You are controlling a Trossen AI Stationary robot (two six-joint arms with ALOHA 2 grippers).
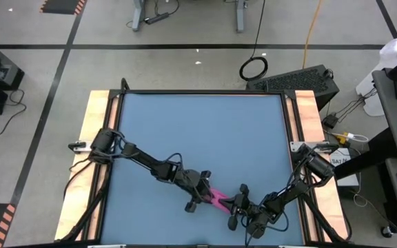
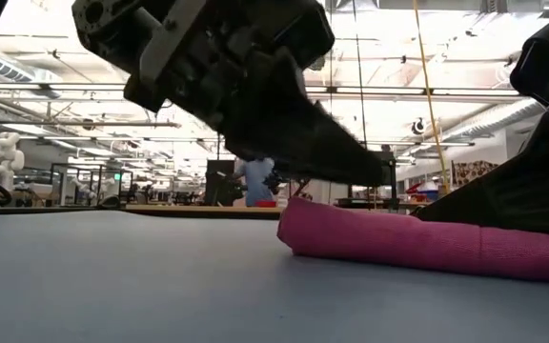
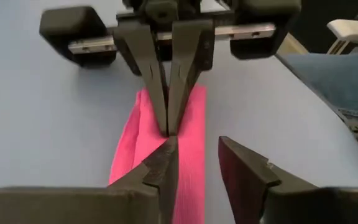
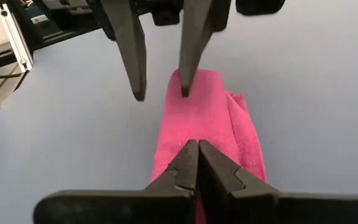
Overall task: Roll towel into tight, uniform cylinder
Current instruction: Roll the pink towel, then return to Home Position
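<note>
Your left arm reaches in from the table's left edge to the near middle; its gripper [image 1: 197,195] stands with fingers parted. Your right arm folds in from the right, its gripper [image 1: 234,207] with fingers pressed together, facing the left one.

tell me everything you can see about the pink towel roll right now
The magenta-pink cloth towel lies as a narrow, somewhat flattened roll on the blue tabletop, near its front edge between the two arms. The fabric looks thin and finely ribbed, with soft layered folds along one side; no tag shows. The right gripper is shut, its fingertips on one end of the roll. The left gripper stands open at the other end, one finger above the cloth, the other off to the side over the table.
</note>
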